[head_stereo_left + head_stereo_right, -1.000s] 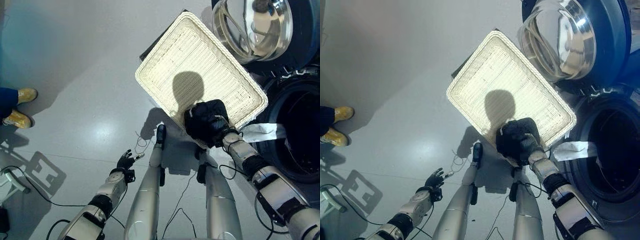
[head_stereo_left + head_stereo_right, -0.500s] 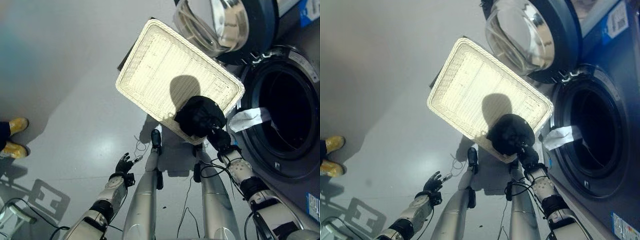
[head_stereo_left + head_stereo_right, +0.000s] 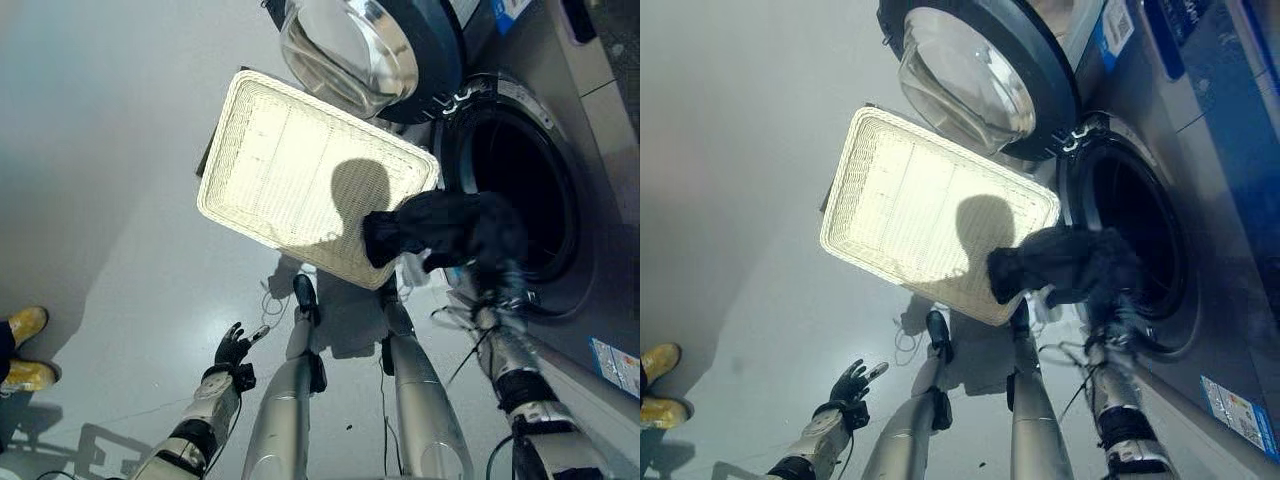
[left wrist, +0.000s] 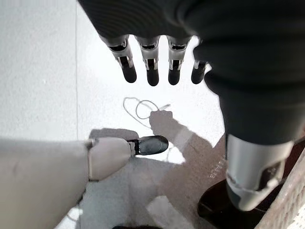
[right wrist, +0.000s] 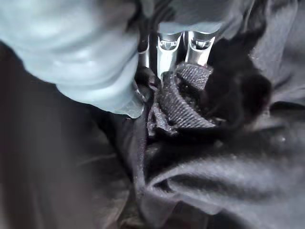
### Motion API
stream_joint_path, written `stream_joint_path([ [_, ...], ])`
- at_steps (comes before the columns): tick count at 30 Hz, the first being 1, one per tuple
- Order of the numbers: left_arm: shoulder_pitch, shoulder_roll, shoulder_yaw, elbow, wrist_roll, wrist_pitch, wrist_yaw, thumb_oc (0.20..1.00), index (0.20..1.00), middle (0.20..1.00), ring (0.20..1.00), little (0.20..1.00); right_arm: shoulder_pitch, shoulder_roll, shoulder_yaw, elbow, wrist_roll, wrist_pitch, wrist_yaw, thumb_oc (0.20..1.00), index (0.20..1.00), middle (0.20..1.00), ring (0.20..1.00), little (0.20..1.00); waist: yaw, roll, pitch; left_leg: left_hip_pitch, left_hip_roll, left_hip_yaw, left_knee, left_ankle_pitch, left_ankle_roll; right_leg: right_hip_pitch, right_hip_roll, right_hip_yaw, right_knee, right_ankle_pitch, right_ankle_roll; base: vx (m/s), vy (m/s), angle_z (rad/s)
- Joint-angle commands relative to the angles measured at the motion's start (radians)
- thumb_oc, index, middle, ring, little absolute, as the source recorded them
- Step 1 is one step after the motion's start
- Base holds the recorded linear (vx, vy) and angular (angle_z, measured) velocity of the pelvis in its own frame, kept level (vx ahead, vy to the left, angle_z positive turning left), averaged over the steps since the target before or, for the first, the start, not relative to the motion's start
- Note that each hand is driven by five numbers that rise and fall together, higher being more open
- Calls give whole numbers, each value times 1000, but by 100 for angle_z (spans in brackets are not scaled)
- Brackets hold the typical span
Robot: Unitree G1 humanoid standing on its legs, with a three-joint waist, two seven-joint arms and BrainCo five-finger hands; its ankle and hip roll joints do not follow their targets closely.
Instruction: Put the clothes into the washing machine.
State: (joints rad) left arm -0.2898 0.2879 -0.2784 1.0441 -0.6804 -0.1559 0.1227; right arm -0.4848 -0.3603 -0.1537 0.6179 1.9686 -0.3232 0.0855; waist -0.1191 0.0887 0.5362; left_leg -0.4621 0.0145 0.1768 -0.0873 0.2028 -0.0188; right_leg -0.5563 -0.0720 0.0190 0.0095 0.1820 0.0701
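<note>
Black garment (image 3: 440, 228) bunched in right hand's (image 5: 181, 50) curled fingers at washing machine (image 3: 520, 170) opening

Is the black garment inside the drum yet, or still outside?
Partly in. The black garment, gripped by the right hand, hangs across the washing machine's open mouth; one end still overlaps the wicker basket.
</note>
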Motion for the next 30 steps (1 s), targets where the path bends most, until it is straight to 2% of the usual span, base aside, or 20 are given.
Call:
stream_joint_path([
  [1, 22, 34, 19, 47, 42, -1, -10, 1000, 1000, 1000, 1000, 1000, -44, -133, -126, -61, -14, -204, -99, 200, 200, 200, 200, 200, 12, -11, -16, -15, -57, -17, 87, -122, -9, -29, 48, -70, 105, -85, 28, 106, -185, -6],
  [2, 19, 53, 4, 26, 47, 30, -3, 1000, 1000, 1000, 1000, 1000, -144, -253, -160, -34, -102, -293, -254, 200, 200, 200, 200, 200, 24, -6, -16, -10, -49, -26, 98, -134, -13, -16, 52, -75, 124, -114, 21, 87, -163, -3],
  [3, 15, 55, 3, 22, 49, 36, 0, 1000, 1000, 1000, 1000, 1000, -157, -266, -160, -30, -115, -316, -275, 200, 200, 200, 200, 200, 26, -6, -16, -18, -49, -26, 101, -128, -12, -22, 54, -75, 126, -109, 18, 156, -267, -4],
  [4, 12, 70, -11, 11, 51, 52, 5, 1000, 1000, 1000, 1000, 1000, -214, -338, -170, -11, -172, -382, -373, 200, 200, 200, 200, 200, 35, -6, -16, -18, -44, -39, 109, -134, -16, -17, 58, -83, 146, -132, 13, 90, -177, -3],
  [5, 9, 74, -14, 6, 49, 60, 6, 1000, 1000, 1000, 1000, 1000, -238, -370, -167, 6, -198, -424, -415, 200, 200, 200, 200, 200, 38, -4, -16, -23, -43, -44, 113, -135, -17, -20, 60, -86, 156, -139, 10, 154, -270, -1],
  [6, 9, 98, -28, -6, 42, 73, 0, 1000, 1000, 1000, 1000, 1000, -311, -476, -168, 63, -206, -551, -495, 200, 200, 200, 200, 200, 51, -6, -16, -42, -40, -59, 134, -136, -21, -27, 64, -101, 184, -157, -1, 77, -193, 0],
  [7, 8, 102, -30, -11, 40, 78, 0, 1000, 1000, 1000, 1000, 1000, -322, -494, -170, 76, -211, -580, -510, 200, 200, 200, 200, 200, 53, -7, -16, -55, -40, -60, 140, -129, -22, -36, 64, -104, 188, -152, -4, 113, -232, 3],
  [8, 7, 113, -42, -26, 35, 91, 0, 1000, 1000, 1000, 1000, 1000, -344, -545, -173, 105, -226, -671, -543, 200, 200, 200, 200, 200, 58, -8, -16, -66, -42, -69, 159, -137, -26, -40, 64, -114, 209, -169, -9, 52, -138, 3],
  [9, 5, 116, -44, -31, 33, 96, 0, 1000, 1000, 1000, 1000, 1000, -352, -559, -175, 112, -228, -700, -554, 200, 200, 200, 200, 200, 59, -8, -16, -77, -42, -70, 166, -131, -27, -48, 64, -117, 213, -165, -12, 100, -173, 11],
  [11, -1, 138, -64, -59, 28, 125, -11, 1000, 1000, 1000, 1000, 1000, -393, -655, -163, 191, -180, -788, -593, 222, 222, 222, 222, 222, 66, -5, -16, -114, -46, -82, 212, -138, -31, -72, 60, -136, 251, -183, -22, 105, -155, 16],
  [12, -5, 140, -67, -63, 26, 131, -13, 1000, 1000, 1000, 1000, 1000, -399, -666, -161, 200, -166, -782, -585, 351, 351, 351, 351, 351, 67, -4, -16, -121, -46, -84, 218, -138, -31, -78, 59, -138, 255, -183, -23, 128, -148, 14],
  [13, -6, 153, -75, -76, 24, 143, -25, 1000, 1000, 1000, 1000, 1000, -400, -693, -142, 243, -103, -739, -553, 1000, 1000, 1000, 1000, 1000, 70, -3, -16, -141, -46, -89, 238, -138, -32, -93, 56, -147, 271, -186, -28, 93, -105, 9],
  [15, -2, 157, -88, -89, 22, 145, -32, 1000, 1000, 1000, 1000, 1000, -403, -699, -118, 286, -27, -665, -502, 1000, 1000, 1000, 1000, 1000, 72, -1, -16, -162, -49, -94, 260, -143, -31, -110, 53, -154, 289, -192, -30, 92, -84, 13],
  [17, 2, 157, -96, -96, 24, 150, -36, 1000, 1000, 1000, 1000, 1000, -396, -688, -107, 308, 4, -568, -527, 1000, 1000, 1000, 1000, 1000, 74, 2, -16, -167, -52, -98, 273, -154, -32, -114, 51, -156, 300, -203, -30, 80, -49, 11],
  [18, -1, 154, -102, -99, 29, 149, -43, 1000, 1000, 1000, 1000, 1000, -393, -662, -106, 349, 4, -396, -584, 1000, 1000, 1000, 1000, 1000, 79, 7, -16, -189, -54, -99, 284, -147, -29, -133, 50, -158, 305, -195, -34, 92, -47, 6],
  [19, -1, 152, -109, -100, 31, 150, -44, 1000, 1000, 1000, 1000, 1000, -386, -642, -97, 374, 4, -301, -623, 1000, 1000, 1000, 1000, 1000, 82, 10, -16, -187, -56, -101, 287, -154, -28, -131, 50, -157, 308, -201, -33, 96, -42, 6],
  [20, -7, 152, -123, -106, 27, 147, -48, 1000, 1000, 1000, 1000, 1000, -395, -613, -77, 423, 4, -146, -674, 1000, 1000, 1000, 1000, 1000, 91, 20, -16, -196, -58, -100, 287, -154, -23, -141, 53, -156, 315, -206, -38, 73, -21, 6],
  [24, -14, 146, -135, -98, 27, 139, -57, 1000, 1000, 1000, 1000, 1000, -396, -572, -56, 481, 4, -19, -655, 1000, 1000, 1000, 1000, 1000, 101, 38, -16, -205, -62, -100, 290, -152, -21, -151, 53, -160, 341, -223, -43, 26, 1, 8],
  [26, -14, 138, -129, -87, 31, 133, -66, 1000, 1000, 1000, 1000, 1000, -376, -538, -71, 495, 4, 2, -658, 1000, 1000, 1000, 1000, 1000, 104, 48, -16, -203, -64, -98, 290, -154, -21, -154, 53, -161, 355, -234, -46, 28, 33, 3],
  [30, -10, 116, -138, -76, 40, 122, -58, 1000, 1000, 1000, 1000, 1000, -360, -514, -64, 540, -26, -3, -645, 1000, 1000, 1000, 1000, 1000, 107, 64, -16, -196, -70, -97, 283, -152, -18, -154, 50, -161, 363, -242, -45, 12, 48, 4],
])
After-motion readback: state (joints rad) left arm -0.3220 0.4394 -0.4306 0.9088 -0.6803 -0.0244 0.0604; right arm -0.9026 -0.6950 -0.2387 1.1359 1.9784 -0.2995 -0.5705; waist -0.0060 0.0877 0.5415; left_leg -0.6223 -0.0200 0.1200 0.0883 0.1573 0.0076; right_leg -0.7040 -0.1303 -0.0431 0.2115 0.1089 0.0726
